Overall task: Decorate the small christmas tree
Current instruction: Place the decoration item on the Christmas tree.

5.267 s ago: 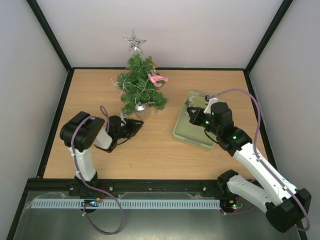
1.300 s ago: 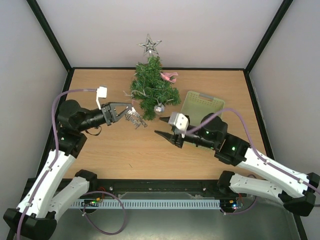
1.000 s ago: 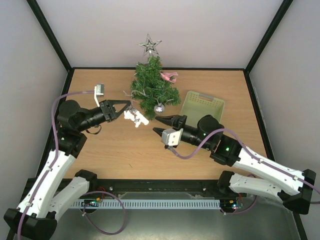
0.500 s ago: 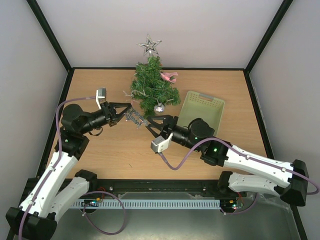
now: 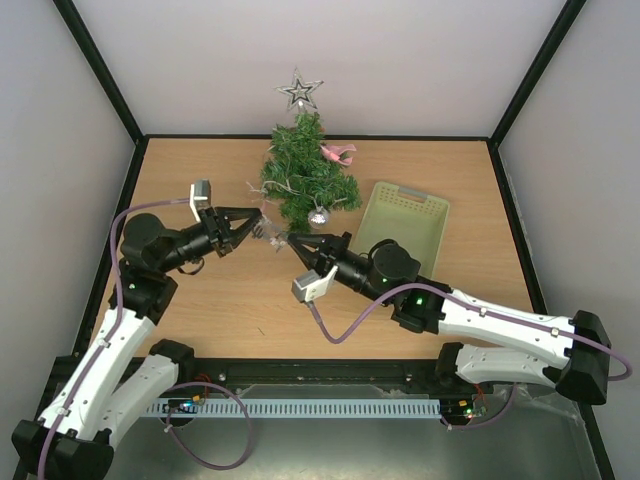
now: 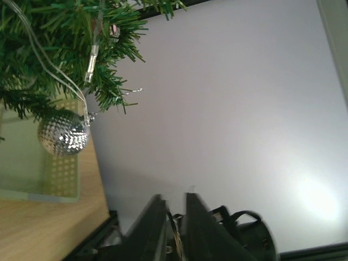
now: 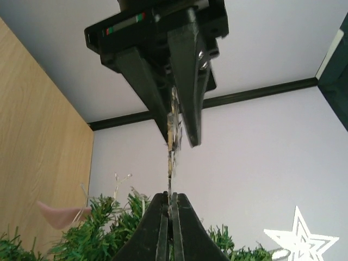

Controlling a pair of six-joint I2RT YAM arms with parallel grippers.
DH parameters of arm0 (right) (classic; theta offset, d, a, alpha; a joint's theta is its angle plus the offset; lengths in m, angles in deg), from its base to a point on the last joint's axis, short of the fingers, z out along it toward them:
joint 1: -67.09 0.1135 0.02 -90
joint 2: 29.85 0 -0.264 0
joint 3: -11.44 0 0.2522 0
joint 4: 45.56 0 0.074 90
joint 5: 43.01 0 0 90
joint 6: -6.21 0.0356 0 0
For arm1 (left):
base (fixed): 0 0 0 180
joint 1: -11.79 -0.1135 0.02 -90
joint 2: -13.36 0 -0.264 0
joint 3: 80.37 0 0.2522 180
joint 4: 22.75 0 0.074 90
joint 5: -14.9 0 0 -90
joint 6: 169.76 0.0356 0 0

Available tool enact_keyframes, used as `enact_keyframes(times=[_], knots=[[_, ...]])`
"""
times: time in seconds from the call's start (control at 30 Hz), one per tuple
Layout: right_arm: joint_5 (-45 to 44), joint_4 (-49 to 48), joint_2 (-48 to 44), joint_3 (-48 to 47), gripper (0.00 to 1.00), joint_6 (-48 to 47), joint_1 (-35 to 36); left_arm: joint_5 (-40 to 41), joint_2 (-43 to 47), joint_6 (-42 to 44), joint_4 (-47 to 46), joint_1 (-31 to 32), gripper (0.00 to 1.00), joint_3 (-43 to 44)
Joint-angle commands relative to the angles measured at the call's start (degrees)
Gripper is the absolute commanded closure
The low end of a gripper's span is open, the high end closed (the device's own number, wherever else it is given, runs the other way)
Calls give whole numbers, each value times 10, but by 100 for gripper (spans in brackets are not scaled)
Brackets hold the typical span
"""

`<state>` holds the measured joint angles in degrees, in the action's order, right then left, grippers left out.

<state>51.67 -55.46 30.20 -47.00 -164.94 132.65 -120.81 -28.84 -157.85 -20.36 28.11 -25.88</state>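
The right gripper (image 5: pixel 290 241) has just clamped shut on the near end of the thin silver glitter ornament (image 5: pixel 272 232); a second ago its fingers stood part open. The left gripper (image 5: pixel 257 221) pinches the far end narrowly, so the piece hangs tip to tip between both. This looks like a handover, and the left would have to let go next. The small christmas tree (image 5: pixel 305 170) stands upright just beyond both sets of fingertips. Its silver ball (image 5: pixel 318 215) hangs on the branch nearest the right fingertips, and loose light wires (image 6: pixel 54 70) there could snag. The pale green basket (image 5: pixel 412 200) lies behind the right fingers.
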Motion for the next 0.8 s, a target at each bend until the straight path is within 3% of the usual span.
enact_keyframes(times=[0.0, 0.13, 0.23, 0.33, 0.37, 0.53, 0.63, 0.77], knots=[[-46, -24, -14, 10, 98, 40, 4, 16, 18, -13, -2, -5, 75, -3], [-49, 16, -27, -1, 98, 118, 4, 45, 25, -5, -20, -11, 65, 6], [-61, 78, -34, -52, 98, 274, 5, 79, 19, 58, 15, -16, 36, 44], [-126, 135, -14, -133, 98, 493, 5, 141, 10, 204, 109, -18, 4, 113], [-132, 170, -3, -159, 98, 528, 4, 165, 9, 247, 134, -17, 1, 131], [-119, 233, 32, -238, 98, 679, -8, 257, 15, 380, 182, -19, 0, 177], [-45, 243, 61, -276, 98, 769, -55, 301, 11, 431, 195, -19, 0, 192], [-2, 237, 103, -304, 98, 845, -100, 308, -16, 477, 195, -19, 0, 200]])
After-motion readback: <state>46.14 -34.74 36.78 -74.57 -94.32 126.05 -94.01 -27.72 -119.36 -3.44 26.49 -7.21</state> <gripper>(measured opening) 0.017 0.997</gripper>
